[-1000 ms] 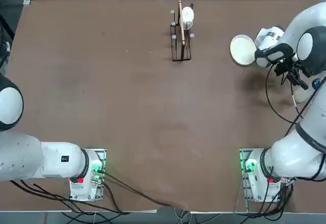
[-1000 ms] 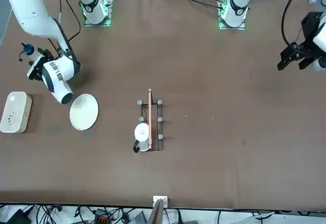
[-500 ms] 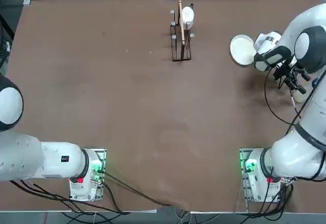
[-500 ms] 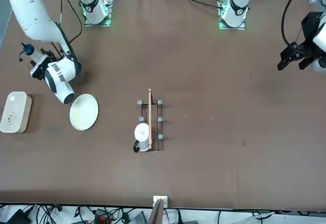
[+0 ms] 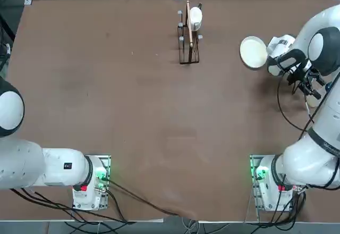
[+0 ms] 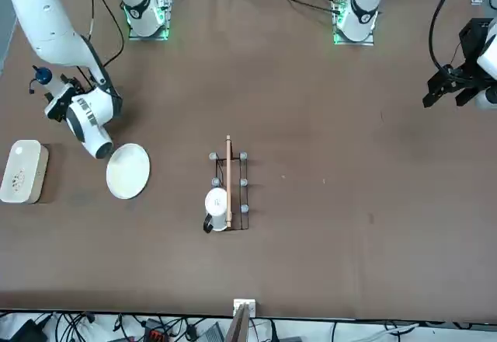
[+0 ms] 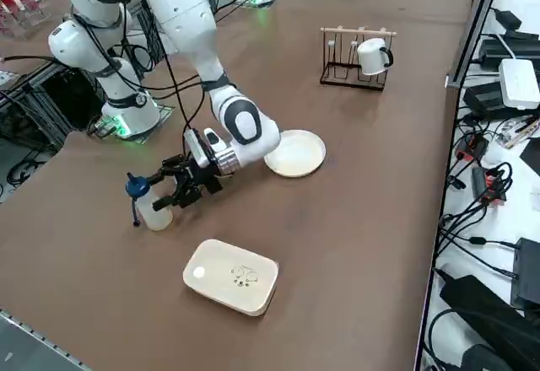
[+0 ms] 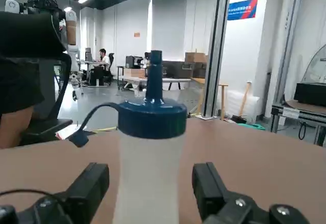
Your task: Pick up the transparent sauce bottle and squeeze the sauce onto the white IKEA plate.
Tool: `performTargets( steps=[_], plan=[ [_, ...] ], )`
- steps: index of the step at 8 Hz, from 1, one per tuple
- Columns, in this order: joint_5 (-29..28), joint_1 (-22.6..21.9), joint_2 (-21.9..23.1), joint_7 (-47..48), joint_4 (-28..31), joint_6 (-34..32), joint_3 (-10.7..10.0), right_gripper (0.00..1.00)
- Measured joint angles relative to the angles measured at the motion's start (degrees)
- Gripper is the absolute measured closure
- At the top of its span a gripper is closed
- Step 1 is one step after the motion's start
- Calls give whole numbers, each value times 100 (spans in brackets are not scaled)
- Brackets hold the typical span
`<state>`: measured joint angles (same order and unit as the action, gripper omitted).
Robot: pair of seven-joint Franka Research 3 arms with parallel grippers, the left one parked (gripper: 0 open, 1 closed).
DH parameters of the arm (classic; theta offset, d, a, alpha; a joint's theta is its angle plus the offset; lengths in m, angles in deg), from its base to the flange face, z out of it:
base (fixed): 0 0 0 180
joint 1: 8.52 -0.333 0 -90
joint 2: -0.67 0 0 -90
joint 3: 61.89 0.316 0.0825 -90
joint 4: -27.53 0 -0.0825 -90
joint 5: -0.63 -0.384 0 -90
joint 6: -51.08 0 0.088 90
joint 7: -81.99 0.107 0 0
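Near the right edge of the worktop, the transparent sauce bottle is standing upright between the spread fingers of the right tool, which is coming at it level and gripping nothing yet. Because the bottle is slim and light, one finger arriving before the other is likely to tip it or push it toward the white rounded container. Clamping the soft body too hard risks squirting sauce before reaching the white IKEA plate.
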<state>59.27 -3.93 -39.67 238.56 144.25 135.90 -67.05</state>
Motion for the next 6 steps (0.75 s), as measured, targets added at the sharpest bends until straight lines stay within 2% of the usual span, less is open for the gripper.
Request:
performTargets(
  steps=[4,5,6],
  plan=[
    [355,329,-199,45,185,6,-13,1],
    [386,328,-208,63,310,6,-8,4],
    [395,316,-207,89,367,6,5,11]
  ],
)
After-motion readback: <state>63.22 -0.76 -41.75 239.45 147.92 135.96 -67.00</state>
